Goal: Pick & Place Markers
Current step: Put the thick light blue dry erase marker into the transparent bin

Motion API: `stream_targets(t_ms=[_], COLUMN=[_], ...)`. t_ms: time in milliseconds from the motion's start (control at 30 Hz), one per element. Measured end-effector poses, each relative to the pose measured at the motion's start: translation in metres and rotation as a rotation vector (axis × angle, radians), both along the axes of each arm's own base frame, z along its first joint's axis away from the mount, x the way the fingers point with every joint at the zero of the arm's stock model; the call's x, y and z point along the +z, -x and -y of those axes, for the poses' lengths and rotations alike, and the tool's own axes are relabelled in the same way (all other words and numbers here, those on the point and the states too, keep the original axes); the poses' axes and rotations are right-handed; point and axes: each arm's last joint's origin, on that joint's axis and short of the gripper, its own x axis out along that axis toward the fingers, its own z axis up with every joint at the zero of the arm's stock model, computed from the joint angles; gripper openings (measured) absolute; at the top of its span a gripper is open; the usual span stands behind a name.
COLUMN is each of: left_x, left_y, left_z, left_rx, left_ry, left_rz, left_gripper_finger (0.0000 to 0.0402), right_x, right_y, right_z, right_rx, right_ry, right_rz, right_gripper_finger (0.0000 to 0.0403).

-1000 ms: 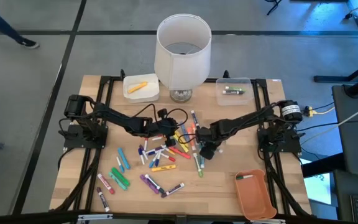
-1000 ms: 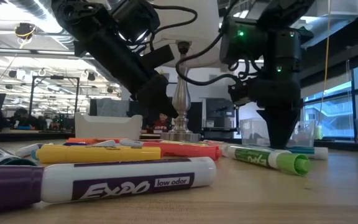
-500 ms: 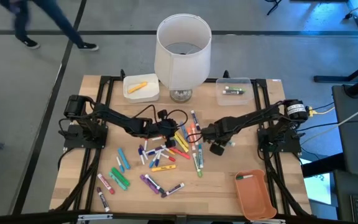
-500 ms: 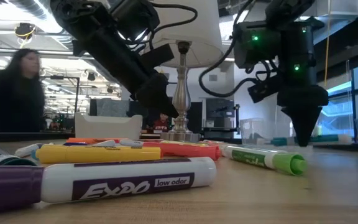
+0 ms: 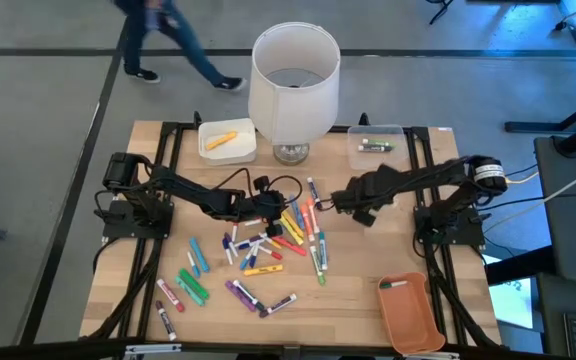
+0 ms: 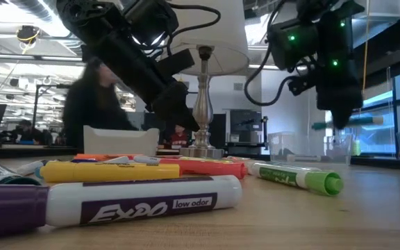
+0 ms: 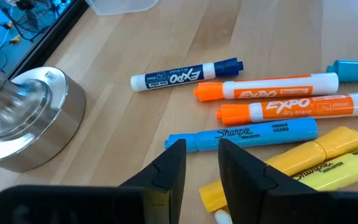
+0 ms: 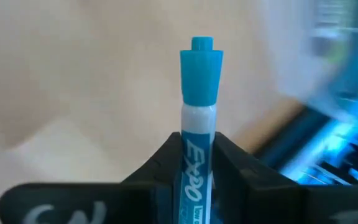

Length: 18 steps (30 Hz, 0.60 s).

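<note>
Right gripper [image 8: 197,163] lifted above the worktop [image 5: 358,300], right of the pile, fingers clenched on a light-blue capped marker [image 8: 199,118], held at the barrel with the cap end sticking out past the fingertips. Left gripper [image 7: 201,165] low over the pile, just by the lamp base [image 7: 20,118], fingers slightly apart and holding nothing, poised over a blue Sharpie [image 7: 247,134]. Most markers [image 5: 258,255] scattered in the middle of the worktop, some green and purple ones nearer the near-left side; one orange marker already in the white tray [image 5: 226,140] at the far left, two markers in the clear tray [image 5: 376,145] at the far right, one more in the orange tray [image 5: 408,310] at the near right. Markers judged light, stiff and smooth, round, so likely to roll or slip; best taken across the middle of the barrel, not at the cap, which might come off. Hard to make out: surroundings in the right wrist view, blurred. Cut off in the low view: purple marker at the left edge. Hidden: markers lying under both arms, and lower ones in the pile. A person passing on the floor beyond the worktop.
</note>
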Motion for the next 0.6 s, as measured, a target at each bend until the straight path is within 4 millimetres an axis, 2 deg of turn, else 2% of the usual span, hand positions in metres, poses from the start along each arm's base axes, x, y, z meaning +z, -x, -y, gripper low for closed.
stream_targets(t_ms=[100, 300, 600], left_x=[0.000, 0.000, 0.000], left_y=[0.000, 0.000, 0.000], left_z=[0.000, 0.000, 0.000], left_rx=[0.000, 0.001, 0.001], left_ry=[0.000, -0.002, -0.002], left_rz=[0.000, 0.000, 0.000], left_gripper_finger=[0.0090, 0.0091, 0.0091], right_x=[0.009, 0.012, 0.011], right_y=[0.005, 0.007, 0.007], right_z=[0.014, 0.049, 0.100], right_rx=[-0.026, -0.019, 0.012], right_ry=[0.125, 0.346, 0.377], right_rz=[-0.020, -0.052, -0.098], right_gripper_finger=[0.0066, 0.0074, 0.0083])
